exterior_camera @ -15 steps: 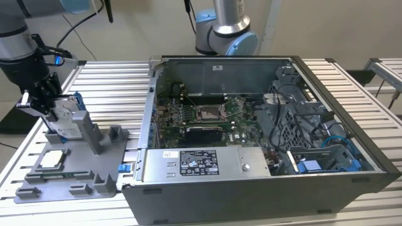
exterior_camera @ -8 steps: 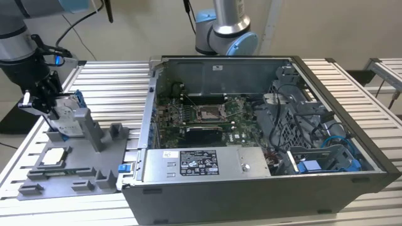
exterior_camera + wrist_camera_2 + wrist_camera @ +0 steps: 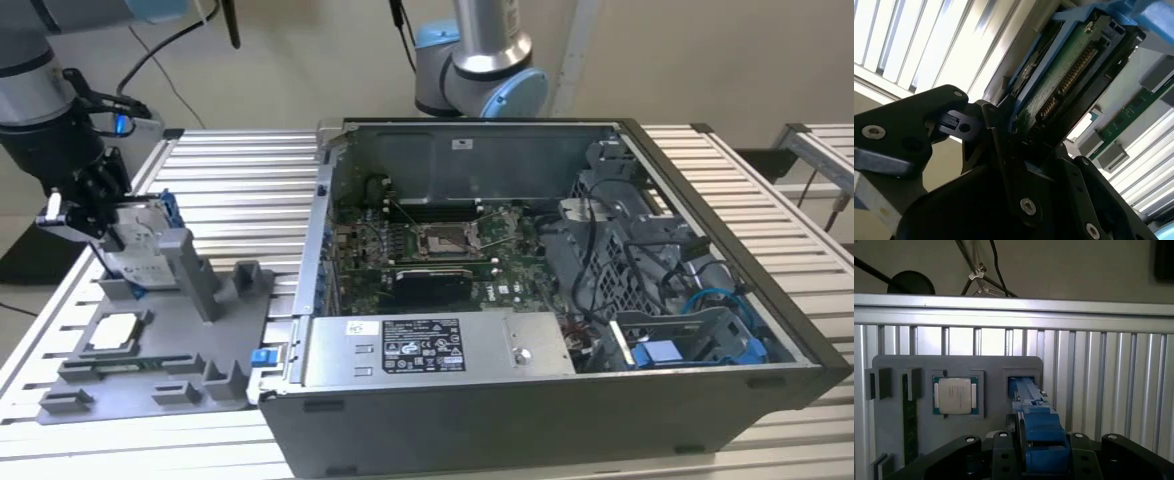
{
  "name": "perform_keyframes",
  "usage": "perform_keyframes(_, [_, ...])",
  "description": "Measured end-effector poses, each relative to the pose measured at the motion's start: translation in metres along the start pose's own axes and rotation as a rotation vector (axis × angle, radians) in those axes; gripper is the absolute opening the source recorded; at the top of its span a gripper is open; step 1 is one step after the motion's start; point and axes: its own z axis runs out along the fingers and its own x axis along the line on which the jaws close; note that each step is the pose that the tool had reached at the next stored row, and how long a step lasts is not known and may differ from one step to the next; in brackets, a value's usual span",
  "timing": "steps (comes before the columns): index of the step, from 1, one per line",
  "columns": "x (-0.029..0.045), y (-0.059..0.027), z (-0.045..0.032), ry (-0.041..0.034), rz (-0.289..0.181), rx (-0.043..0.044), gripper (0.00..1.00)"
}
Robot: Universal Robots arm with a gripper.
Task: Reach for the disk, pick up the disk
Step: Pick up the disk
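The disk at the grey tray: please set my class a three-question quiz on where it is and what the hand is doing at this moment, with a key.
1. True or false: the disk lies flat inside the computer case.
2. Which part lies on the grey tray beside the disk? A) a square chip B) a fan C) a screwdriver
3. Fill in: the hand is closed on the disk's ___ bracket.
Key: 1 false, it stands on edge at the grey tray, outside the computer case; 2 A; 3 blue.
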Motion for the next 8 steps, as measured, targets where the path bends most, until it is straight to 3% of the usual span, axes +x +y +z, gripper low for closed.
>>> perform_keyframes(8, [-0.0001,0.0001,-0.0033,0.0018,0.000,-0.0001,0.00])
